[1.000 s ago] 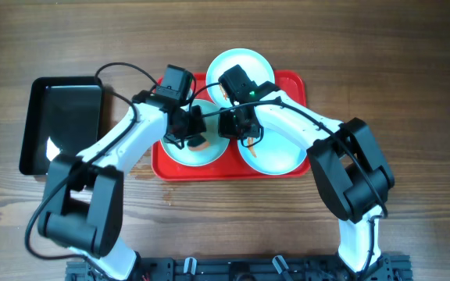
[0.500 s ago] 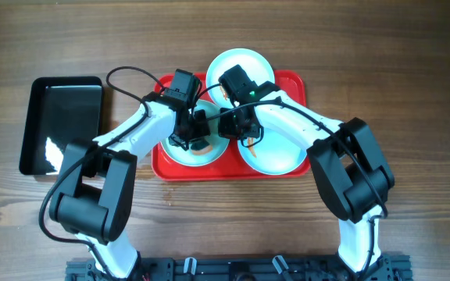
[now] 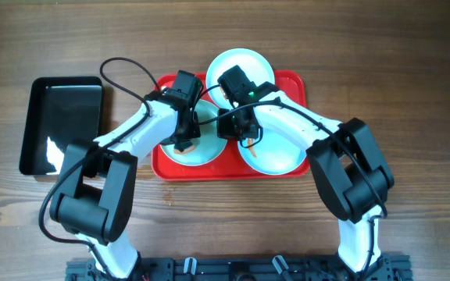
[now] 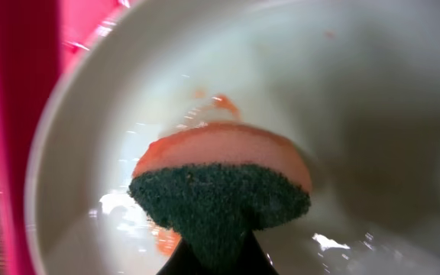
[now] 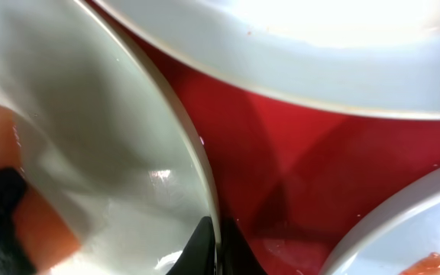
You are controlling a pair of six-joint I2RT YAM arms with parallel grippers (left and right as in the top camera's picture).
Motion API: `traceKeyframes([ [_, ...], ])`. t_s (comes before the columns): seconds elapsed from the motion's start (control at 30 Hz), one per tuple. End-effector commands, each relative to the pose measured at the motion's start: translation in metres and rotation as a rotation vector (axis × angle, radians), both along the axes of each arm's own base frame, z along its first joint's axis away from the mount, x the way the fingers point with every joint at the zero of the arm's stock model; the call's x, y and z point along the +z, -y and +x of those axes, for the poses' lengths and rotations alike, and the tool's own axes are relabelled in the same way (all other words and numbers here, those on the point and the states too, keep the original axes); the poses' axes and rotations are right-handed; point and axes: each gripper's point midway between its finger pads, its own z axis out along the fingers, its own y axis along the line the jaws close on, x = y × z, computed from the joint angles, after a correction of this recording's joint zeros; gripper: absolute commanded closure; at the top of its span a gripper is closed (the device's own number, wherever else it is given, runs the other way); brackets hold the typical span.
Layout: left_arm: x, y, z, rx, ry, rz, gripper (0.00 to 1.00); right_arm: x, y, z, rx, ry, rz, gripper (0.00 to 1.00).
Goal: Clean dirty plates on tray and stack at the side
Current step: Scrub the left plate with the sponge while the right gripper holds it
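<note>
Green-backed sponge (image 4: 221, 200) pinched in the left end effector (image 4: 208, 264) meets the plate (image 4: 373, 99) beneath it, while the right end effector (image 5: 214, 243) clamps its rim.

The overhead view is bright, even and sharp; soft shadows are cast on the table (image 3: 381, 62) beneath the arms (image 3: 131, 136), and white glare is seen on the black bin (image 3: 69, 109), well left of the left tool (image 3: 186, 143). At the left wrist, the sponge (image 4: 220, 191) at the tool tips is focused, the plate (image 4: 373, 92) beyond blurred and glinting. The right wrist view is soft, the far plate (image 5: 296, 46) overexposed.
</note>
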Motion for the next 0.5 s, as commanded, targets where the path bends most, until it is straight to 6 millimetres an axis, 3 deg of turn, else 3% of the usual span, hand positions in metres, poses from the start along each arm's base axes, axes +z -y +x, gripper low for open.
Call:
traceKeyframes([
  [0.0, -0.014, -0.032, -0.003, 0.003, -0.008, 0.171, 0.96, -0.018, 0.010, -0.006, -0.006, -0.031, -0.051, 0.96],
  [0.23, 0.012, -0.022, 0.009, -0.005, 0.054, 0.117, 0.96, -0.017, 0.009, -0.005, -0.006, -0.025, -0.048, 0.96],
  [0.37, 0.029, 0.010, 0.010, -0.034, 0.070, -0.070, 0.96, -0.017, 0.008, -0.004, -0.006, -0.023, -0.046, 0.96],
  [0.47, 0.036, 0.046, 0.010, -0.077, 0.061, -0.268, 0.96, -0.017, 0.008, -0.003, -0.006, -0.020, -0.044, 0.96],
])
